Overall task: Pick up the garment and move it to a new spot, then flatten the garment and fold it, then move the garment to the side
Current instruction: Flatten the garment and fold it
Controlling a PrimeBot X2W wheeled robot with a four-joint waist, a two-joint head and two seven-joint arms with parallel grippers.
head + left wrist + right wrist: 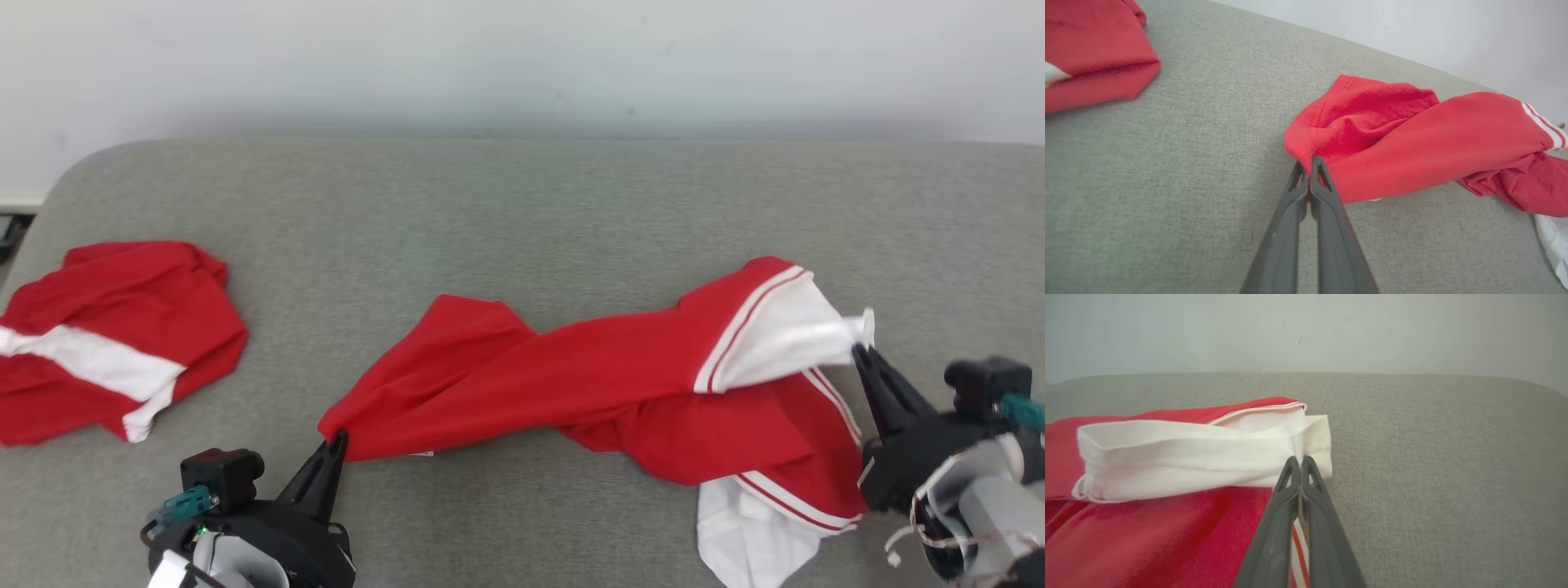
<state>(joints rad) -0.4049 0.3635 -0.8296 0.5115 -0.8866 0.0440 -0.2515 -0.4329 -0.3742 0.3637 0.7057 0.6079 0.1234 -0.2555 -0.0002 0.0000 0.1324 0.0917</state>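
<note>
Red garment (588, 367) — left gripper (336, 441), right gripper (857, 351)

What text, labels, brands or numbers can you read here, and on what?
No text can be read in these views.
held garment: red with white panels and stripes, no print visible.
white tab under its edge, near the left hand: possibly a label, too small to read.
other garment, at the left: red with a white band, no print visible.
</note>
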